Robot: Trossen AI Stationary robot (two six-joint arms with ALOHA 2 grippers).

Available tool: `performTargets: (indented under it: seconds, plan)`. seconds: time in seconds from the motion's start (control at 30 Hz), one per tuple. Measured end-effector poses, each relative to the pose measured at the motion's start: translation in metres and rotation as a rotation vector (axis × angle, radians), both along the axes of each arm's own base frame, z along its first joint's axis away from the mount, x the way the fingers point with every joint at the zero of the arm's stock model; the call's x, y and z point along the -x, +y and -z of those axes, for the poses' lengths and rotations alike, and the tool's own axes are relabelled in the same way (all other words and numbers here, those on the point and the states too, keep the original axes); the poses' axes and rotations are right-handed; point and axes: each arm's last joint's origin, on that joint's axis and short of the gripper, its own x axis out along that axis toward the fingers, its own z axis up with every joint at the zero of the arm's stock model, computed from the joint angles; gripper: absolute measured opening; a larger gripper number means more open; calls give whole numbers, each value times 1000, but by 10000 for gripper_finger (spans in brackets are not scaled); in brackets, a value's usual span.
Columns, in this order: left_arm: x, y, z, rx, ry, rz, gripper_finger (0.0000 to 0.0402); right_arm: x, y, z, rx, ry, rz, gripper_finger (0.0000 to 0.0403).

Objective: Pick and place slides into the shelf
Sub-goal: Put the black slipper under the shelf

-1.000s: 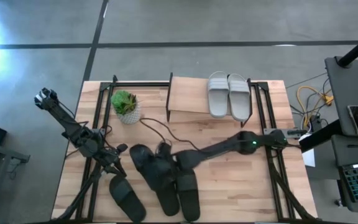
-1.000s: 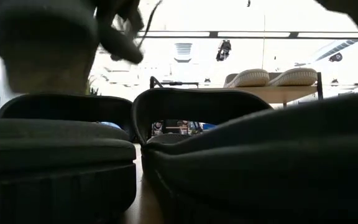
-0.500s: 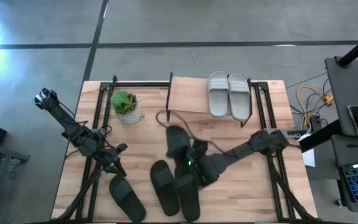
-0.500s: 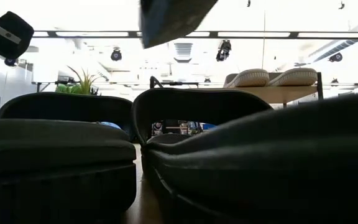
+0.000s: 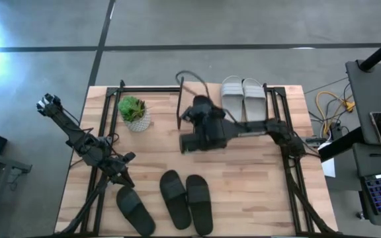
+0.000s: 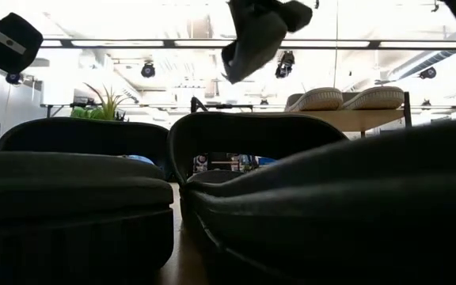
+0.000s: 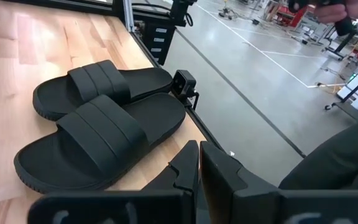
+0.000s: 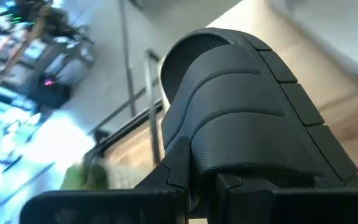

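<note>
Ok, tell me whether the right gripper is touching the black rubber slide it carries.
Touching. In the right wrist view the right gripper has its dark fingers shut on the black rubber slide, pinching its edge.

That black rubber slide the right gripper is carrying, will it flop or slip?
The black rubber slide probably stays stiff: its strap keeps its arch while lifted. The ribbed, textured surface likely resists slipping in the right gripper. It seems light, hanging from one pinch.

Two light grey slides (image 5: 243,100) lie side by side on the shelf (image 5: 200,100) at the upper middle of the frame. One black slide (image 5: 192,141) hangs in the air near the shelf's left side. Three black slides (image 5: 177,206) lie flat at the bottom centre.
</note>
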Motion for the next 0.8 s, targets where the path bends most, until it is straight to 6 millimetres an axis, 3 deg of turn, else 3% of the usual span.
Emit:
performTargets:
  seconds: [0.23,0.43,0.57,0.8]
  plan:
    - [0,0,0,-1,2,0,2,15,-46,-17,10,-12,57,13]
    - [0,0,1,-12,-2,4,2,16,-73,-33,55,-121,-129,13]
    - [0,0,1,-26,-13,9,2,22,-80,-13,56,-205,-126,13]
    - [1,1,0,-21,-19,9,2,37,-74,28,30,-384,-89,13]
